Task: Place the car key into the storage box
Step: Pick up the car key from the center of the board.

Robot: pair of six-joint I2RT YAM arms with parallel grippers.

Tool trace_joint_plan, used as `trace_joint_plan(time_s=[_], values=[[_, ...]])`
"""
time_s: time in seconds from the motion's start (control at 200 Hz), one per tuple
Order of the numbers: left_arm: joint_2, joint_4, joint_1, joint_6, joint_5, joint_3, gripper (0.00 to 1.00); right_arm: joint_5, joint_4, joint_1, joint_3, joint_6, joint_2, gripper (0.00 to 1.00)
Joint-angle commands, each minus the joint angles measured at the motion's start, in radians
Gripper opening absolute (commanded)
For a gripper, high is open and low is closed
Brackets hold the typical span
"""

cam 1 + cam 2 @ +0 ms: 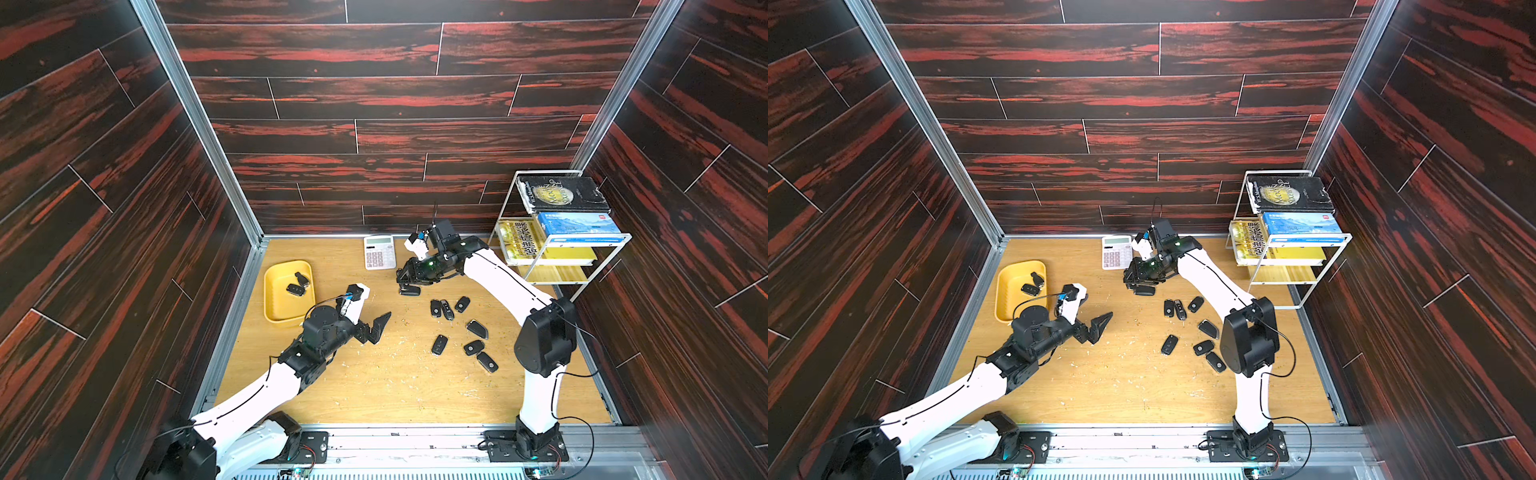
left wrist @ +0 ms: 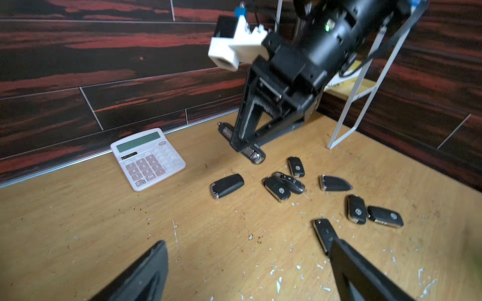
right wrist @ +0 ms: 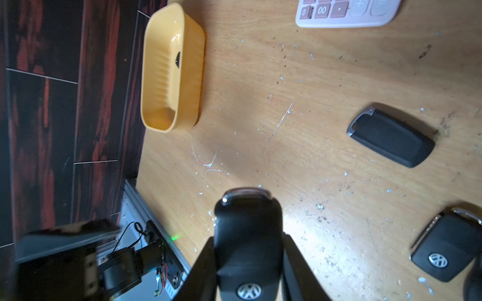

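Because the Volkswagen car key [image 3: 247,221] seems light, stiff and slick (glossy shell), the right gripper [image 3: 247,239] clamps its long edges; left gripper [image 1: 382,328] gapes empty; storage box [image 1: 279,309] at nine o'clock.

Yellow storage box [image 1: 279,309], black car key [image 3: 247,234]

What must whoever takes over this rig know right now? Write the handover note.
Left gripper: open, empty, above the table between the storage box and the loose keys.
Right gripper: shut on a car key, well above the table, near the calculator.
Done: two keys lie in the box.
Left: carry the held key to the box and release it, then deal with the loose keys.
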Motion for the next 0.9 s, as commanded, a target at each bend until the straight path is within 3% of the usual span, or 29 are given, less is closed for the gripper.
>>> trace_joint_plan(time_s=[0.0,0.256,0.466,0.897], values=[[0.044,-0.061,-0.001,0.152,0.053,0.056,1.0,-0.06,0.023,0.004,-0.032,0.006,-0.057,0.31],[0.125,-0.087,-0.001,0.298,0.093,0.127,1.0,-0.084,0.041,0.004,-0.122,-0.001,-0.138,0.32],[0.114,-0.03,-0.003,0.422,0.212,0.113,1.0,-0.177,0.094,0.004,-0.215,0.003,-0.19,0.32],[0.144,0.071,-0.003,0.416,0.247,0.103,1.0,-0.357,0.221,0.005,-0.349,0.036,-0.288,0.33]])
